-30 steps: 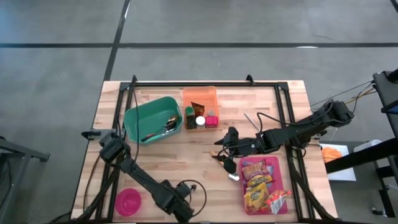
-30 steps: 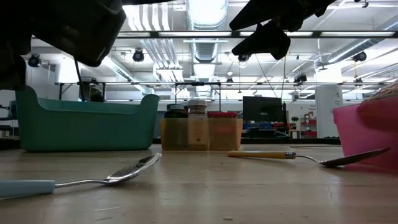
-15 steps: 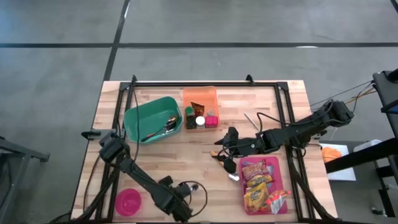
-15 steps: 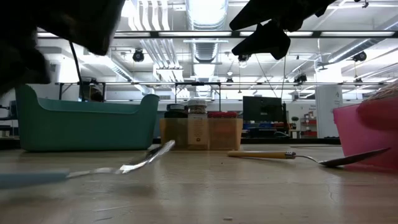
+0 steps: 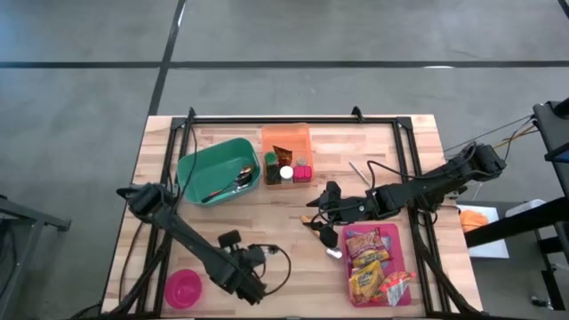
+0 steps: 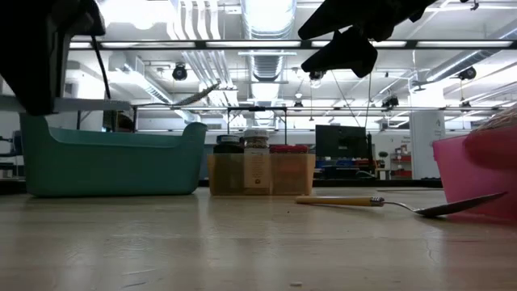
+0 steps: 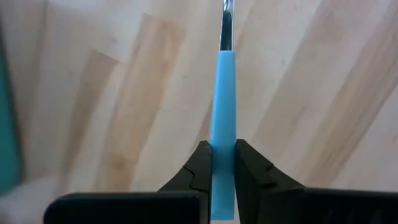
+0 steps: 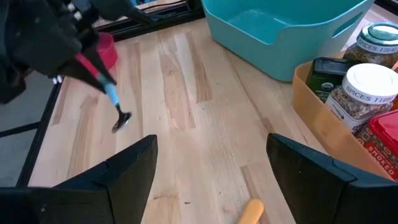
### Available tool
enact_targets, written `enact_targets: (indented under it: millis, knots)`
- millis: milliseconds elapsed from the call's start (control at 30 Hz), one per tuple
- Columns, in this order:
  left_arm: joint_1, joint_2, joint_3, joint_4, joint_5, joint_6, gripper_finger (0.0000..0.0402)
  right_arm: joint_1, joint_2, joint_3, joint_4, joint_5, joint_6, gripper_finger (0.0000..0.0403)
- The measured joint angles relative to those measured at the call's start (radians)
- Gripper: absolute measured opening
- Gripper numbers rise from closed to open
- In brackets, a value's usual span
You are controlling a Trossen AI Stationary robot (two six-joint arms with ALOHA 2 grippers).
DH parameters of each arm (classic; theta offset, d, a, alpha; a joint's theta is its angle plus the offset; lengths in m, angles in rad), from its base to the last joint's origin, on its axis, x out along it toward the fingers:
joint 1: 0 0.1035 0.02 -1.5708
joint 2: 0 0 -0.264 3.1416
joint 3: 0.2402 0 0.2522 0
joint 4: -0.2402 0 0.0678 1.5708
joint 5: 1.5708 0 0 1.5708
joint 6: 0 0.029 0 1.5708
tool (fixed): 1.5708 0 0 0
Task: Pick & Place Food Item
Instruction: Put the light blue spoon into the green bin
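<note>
On the wooden bench (image 5: 267, 213), going from left to right, a pink bowl (image 5: 183, 288) sits near the front left corner. Beside it the left gripper (image 7: 223, 163) is raised above the wood, and its jaws are clenched on the light blue handle of a spoon (image 7: 223, 112), whose metal part points away from the wrist. In the right wrist view this spoon (image 8: 110, 99) hangs in the air, with its bowl end low over the planks. Further back stands the teal bin (image 5: 217, 169) with metal cutlery inside, and just beside it the orange tray (image 5: 286, 153) holds spice jars. Near the middle the right gripper (image 5: 322, 213) hovers above the bench with its jaws released and wide apart, grasping nothing. Under it lies a second spoon with a yellow handle (image 6: 380, 202). At the front right the pink tray (image 5: 380, 264) carries the snack packets (image 5: 369, 262), which lie untouched.
</note>
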State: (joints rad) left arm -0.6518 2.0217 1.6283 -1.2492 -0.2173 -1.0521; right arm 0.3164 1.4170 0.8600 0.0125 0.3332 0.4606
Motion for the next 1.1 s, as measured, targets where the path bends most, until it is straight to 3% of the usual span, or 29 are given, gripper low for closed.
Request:
enact_targets:
  millis: [333,600,867,1000,1100]
  knots:
    - [0.107,-0.105,-0.001,-0.235,-0.129,0.128,0.0026,0.000,0.000,0.000,-0.001,0.000,0.000,0.0299]
    - [0.238,-0.235,-0.057,-0.265,-0.216,0.345,0.0026,0.000,0.000,0.000,0.000,0.000,0.000,0.0299]
    - [0.463,-0.510,-0.303,-0.236,-0.277,0.376,0.0026,0.000,0.000,0.000,0.000,0.000,0.000,0.0299]
    - [0.633,-0.657,-0.476,-0.114,-0.213,0.393,0.0026,0.000,0.000,0.000,0.000,0.000,0.000,0.0299]
    - [0.766,-0.740,-0.603,0.030,-0.139,0.496,0.0026,0.000,0.000,0.000,0.000,0.000,0.000,0.0299]
